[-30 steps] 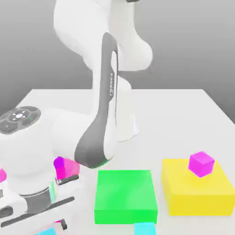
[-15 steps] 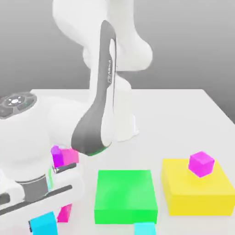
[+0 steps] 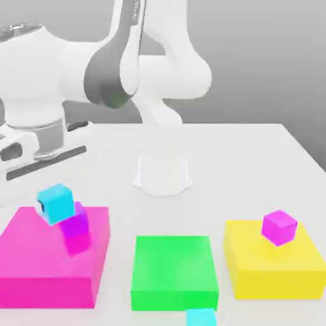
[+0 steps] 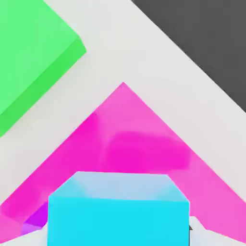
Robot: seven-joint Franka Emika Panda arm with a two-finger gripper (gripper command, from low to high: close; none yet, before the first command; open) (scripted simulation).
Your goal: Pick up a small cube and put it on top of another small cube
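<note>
In the exterior view the white table [image 3: 255, 153] carries three big flat blocks: a magenta block [image 3: 38, 261], a green block [image 3: 173, 270] to the exterior view's right of it, and a yellow block [image 3: 270, 267] further right again. The small cubes number four: one bright cyan cube [image 3: 56, 202] lifted above the magenta block, one purple-violet cube [image 3: 75, 224] sitting on that block just under and beside the cyan one, a second purple cube [image 3: 279, 227] tilted on top of the yellow block, and a second cyan cube [image 3: 201, 317] cut off by the frame edge just in front of the green block. The white Panda arm [image 3: 127, 63] rises behind the magenta block, with its round base [image 3: 162, 175] behind the green block. The gripper [image 3: 52, 205] hangs above the magenta block, its fingers pinching the lifted cyan cube, a dark pad showing on the cube's side. The hand view looks down past that held cyan cube [image 4: 117, 211], close and large, with the magenta block [image 4: 134, 129] beneath it, a sliver of the purple-violet cube [image 4: 33, 222] at the cyan cube's lower corner, a corner of the green block [image 4: 33, 53] across a strip of table [image 4: 158, 62], and dark floor [image 4: 206, 38] beyond the table edge, which the exterior view lacks.
</note>
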